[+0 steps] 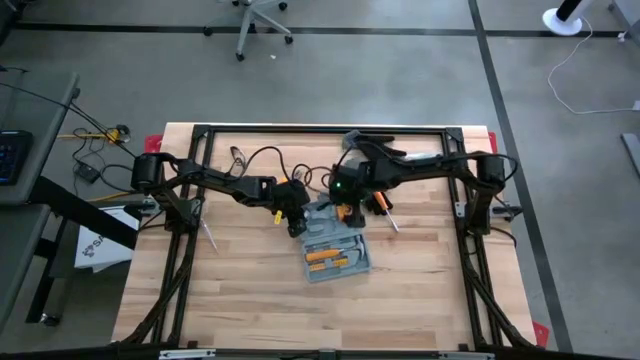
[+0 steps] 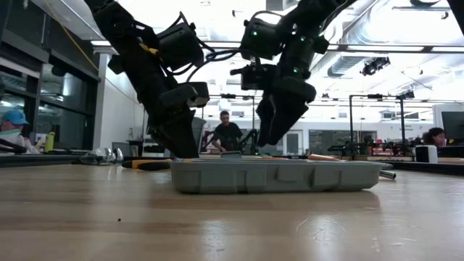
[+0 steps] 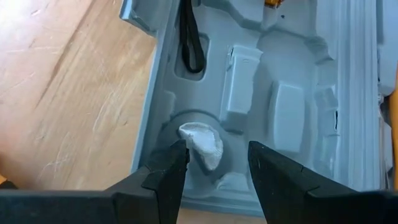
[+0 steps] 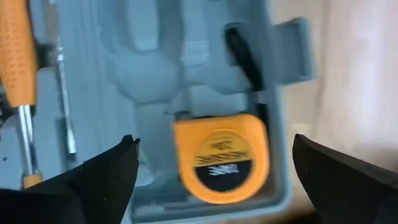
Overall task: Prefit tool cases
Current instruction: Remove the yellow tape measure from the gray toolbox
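Observation:
The grey-blue tool case (image 1: pixel 337 250) lies open and flat on the wooden table, orange tools in its moulded tray. My left gripper (image 1: pixel 297 225) hangs over the case's far-left corner, open. In the left wrist view its fingers (image 3: pixel 168 180) stand on either side of a round recess with a white crumpled lump (image 3: pixel 202 144) in it. My right gripper (image 1: pixel 352 207) is above the case's far edge, wide open. In the right wrist view an orange tape measure (image 4: pixel 221 158) lies in the tray between and beyond its fingers. An orange-handled tool (image 4: pixel 18 59) lies in the case's other half.
A loose screwdriver (image 1: pixel 388 217) lies on the table just right of the case. Cables (image 1: pixel 245 157) trail along the far side. The black frame rail (image 1: pixel 320 128) borders the table. The wood near the case's near edge is bare. People (image 2: pixel 227 134) show in the room beyond.

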`<state>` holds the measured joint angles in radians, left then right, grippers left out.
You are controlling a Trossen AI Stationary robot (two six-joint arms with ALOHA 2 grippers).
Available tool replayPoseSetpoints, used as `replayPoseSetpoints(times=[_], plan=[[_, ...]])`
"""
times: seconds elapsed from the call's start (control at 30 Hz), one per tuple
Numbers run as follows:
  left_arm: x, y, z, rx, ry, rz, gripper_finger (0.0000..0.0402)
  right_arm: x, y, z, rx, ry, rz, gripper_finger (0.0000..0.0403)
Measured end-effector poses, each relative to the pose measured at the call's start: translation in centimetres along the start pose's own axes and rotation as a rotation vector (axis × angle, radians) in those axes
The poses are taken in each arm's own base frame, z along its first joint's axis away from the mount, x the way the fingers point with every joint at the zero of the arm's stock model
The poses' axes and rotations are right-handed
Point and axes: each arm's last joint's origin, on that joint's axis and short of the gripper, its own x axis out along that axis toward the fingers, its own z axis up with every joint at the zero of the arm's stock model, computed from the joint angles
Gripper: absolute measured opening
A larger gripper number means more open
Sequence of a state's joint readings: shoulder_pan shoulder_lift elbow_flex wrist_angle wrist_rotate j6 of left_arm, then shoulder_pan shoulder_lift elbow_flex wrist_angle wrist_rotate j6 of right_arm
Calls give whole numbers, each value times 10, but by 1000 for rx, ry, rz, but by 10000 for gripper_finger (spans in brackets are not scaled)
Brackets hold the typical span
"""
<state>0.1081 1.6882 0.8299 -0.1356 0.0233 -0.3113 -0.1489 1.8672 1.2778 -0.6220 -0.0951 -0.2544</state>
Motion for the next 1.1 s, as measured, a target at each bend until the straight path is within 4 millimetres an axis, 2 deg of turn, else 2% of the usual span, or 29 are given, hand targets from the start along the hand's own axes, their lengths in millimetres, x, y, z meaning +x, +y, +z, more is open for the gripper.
replayPoseSetpoints(times=[0.23,0.6,0.8,0.97,1.1], plan=[[0,0,0,4,-1,6,166,25,4,-3,25,70,-15,399],[0,0,0,10,-5,5,166,28,-9,-8,151,88,9,395],[0,0,1,10,-7,4,166,28,-9,-10,174,104,11,358],[0,0,1,11,-7,8,166,37,-10,-12,167,139,-53,316],[0,0,1,10,-8,10,166,46,-11,-15,170,179,-64,301]])
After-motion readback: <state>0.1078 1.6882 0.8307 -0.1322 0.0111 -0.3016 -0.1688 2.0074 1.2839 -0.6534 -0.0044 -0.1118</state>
